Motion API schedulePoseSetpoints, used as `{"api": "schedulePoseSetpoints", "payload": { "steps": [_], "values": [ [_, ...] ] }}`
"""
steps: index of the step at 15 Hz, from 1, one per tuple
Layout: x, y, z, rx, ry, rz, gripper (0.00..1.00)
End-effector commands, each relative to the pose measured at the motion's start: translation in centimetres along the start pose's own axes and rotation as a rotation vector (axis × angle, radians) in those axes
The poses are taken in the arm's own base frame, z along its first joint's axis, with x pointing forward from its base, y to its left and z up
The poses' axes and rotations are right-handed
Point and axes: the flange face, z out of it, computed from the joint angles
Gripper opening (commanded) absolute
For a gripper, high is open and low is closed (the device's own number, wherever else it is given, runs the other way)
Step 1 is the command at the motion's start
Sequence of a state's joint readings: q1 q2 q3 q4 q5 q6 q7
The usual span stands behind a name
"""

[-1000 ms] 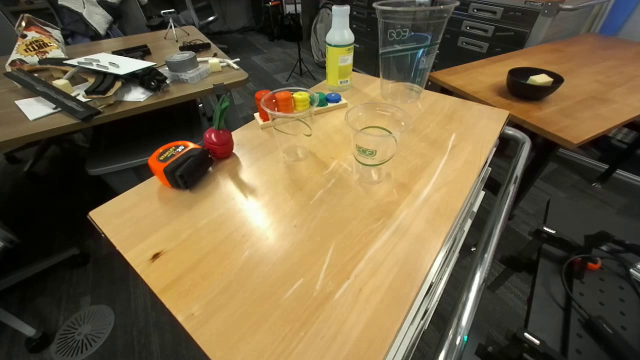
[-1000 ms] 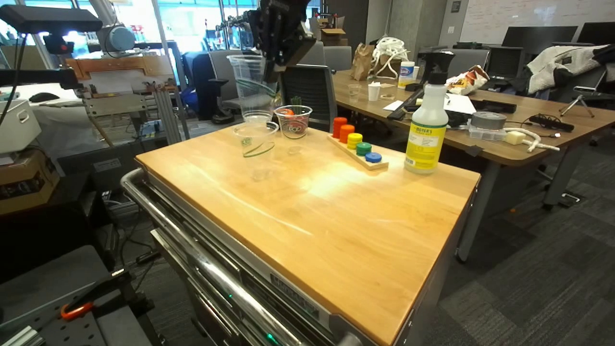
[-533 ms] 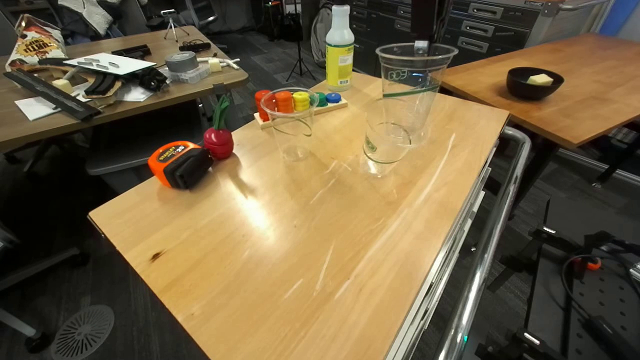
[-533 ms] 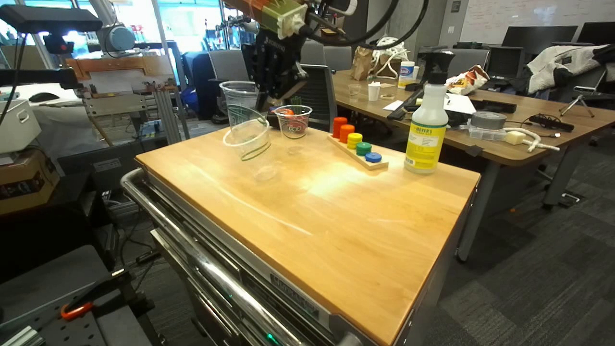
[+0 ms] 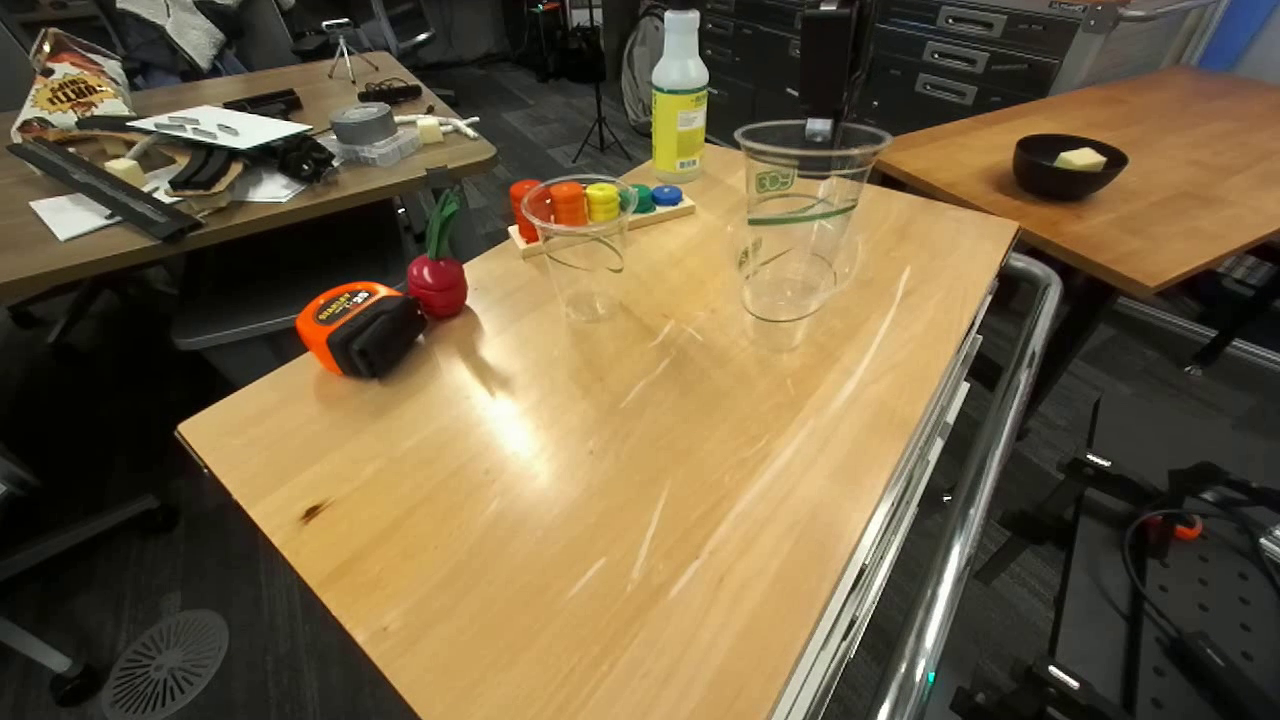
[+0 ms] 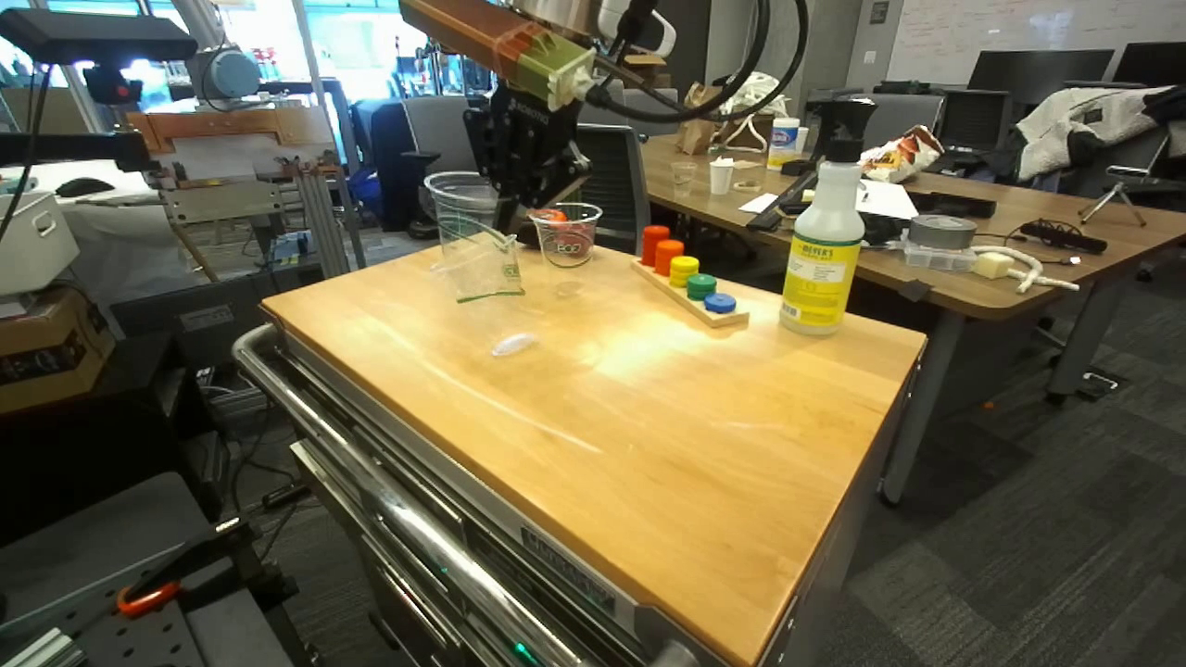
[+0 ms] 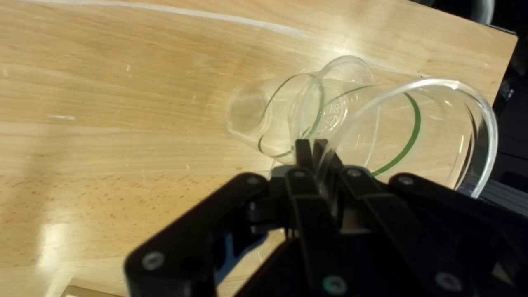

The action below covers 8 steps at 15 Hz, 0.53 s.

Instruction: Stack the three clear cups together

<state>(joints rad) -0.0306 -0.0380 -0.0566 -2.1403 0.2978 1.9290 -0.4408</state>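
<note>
Large clear cup (image 5: pixel 805 205) is leaning slightly in the gripper (image 7: pixel 312 145), which is pinching its wall near the rim. Second cup (image 7: pixel 276 113) is sitting tilted on the table (image 5: pixel 600 470), overlapping the large one's base (see-through walls; cannot tell how deep it is nesting, if at all). Third cup (image 5: pixel 588 262) is standing upright, apart. Judging the step in hand: nesting the first pair. Next move is probably calling for lining up both axes, letting the tilted cup settle flat, then releasing.

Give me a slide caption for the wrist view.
Gripper pinching a large clear cup overlapping a smaller clear cup in frame.
</note>
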Motion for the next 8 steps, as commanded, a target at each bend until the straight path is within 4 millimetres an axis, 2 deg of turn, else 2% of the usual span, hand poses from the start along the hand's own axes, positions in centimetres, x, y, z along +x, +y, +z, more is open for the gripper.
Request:
{"api": "schedulePoseSetpoints", "payload": {
  "steps": [1,8],
  "values": [
    [0.1,-0.7,-0.1,-0.061,0.029,-0.07,0.4],
    [0.8,-0.3,-2.9,-0.204,0.136,-0.097,0.94]
  ]
}}
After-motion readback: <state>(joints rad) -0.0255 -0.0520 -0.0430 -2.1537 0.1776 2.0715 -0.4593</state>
